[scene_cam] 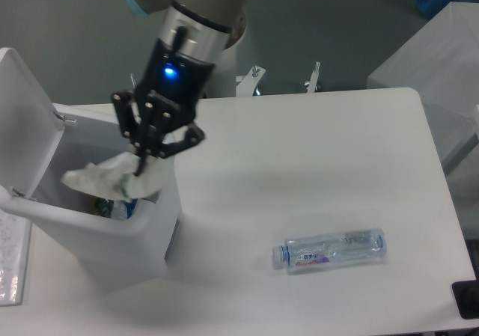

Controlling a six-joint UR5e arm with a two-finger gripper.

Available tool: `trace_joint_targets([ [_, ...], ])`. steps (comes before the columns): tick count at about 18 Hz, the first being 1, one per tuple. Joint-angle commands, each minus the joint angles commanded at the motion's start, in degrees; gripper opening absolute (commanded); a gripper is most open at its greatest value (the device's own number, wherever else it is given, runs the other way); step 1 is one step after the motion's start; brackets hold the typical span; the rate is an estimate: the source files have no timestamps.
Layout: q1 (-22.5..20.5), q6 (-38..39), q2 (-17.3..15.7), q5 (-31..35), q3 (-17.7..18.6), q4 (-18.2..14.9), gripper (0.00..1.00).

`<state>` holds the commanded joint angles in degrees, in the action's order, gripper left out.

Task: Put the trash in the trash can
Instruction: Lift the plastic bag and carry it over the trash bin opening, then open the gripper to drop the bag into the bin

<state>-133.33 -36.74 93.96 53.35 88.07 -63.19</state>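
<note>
At the left of the frame you can see the black two-finger gripper [140, 162] hanging over the open mouth of the tall white rectangular plastic trash can [161, 227], and its fingers are pressed together on the crumpled translucent white plastic wrapper with a green strip [112, 179]. The wrapper is held in the air above the bin opening, partly below the rim line as the camera sees it, so I judge that you only need to let it go for the first item to fall inside. The hinged white flip lid [26, 119] stands open at the far left. Some coloured object already lies at the bottom of the bin, but it is too hidden to name. The clear plastic water bottle with a blue-and-red label [329, 249] lies on its side on the white table [314, 164], lower right of centre, well apart from the bin and untouched. So the task is not yet half done: the wrapper is not released, and the bottle is still to be picked.
</note>
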Motion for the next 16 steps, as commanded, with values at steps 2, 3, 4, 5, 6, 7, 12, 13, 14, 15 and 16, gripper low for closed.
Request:
trace_joint_targets([
  [2, 0.0, -0.1, 0.0, 0.1, 0.4, 0.1, 0.81],
  [3, 0.0, 0.0, 0.0, 0.2, 0.5, 0.1, 0.94],
  [4, 0.0, 0.1, -0.1, 0.3, 0.5, 0.1, 1.0],
  [5, 0.0, 0.1, -0.1, 0.4, 0.4, 0.1, 1.0],
  [6, 0.0, 0.1, 0.0, 0.4, 0.4, 0.2, 1.0],
  [7, -0.3, 0.1, 0.1, 0.2, 0.2, 0.3, 1.0],
  [12, -6.4, -0.6, 2.0, 0.4, -1.7, 0.7, 1.0],
  [13, -7.8, -0.8, 3.5, 0.5, -2.3, 0.8, 1.0],
  [14, -9.1, -0.9, 5.0, 0.6, -3.1, 1.2, 1.0],
  [15, -10.3, -1.1, 6.7, 0.7, -4.2, 1.4, 1.0],
  [16, -11.0, -1.8, 8.3, 0.8, -5.3, 1.8, 1.0],
])
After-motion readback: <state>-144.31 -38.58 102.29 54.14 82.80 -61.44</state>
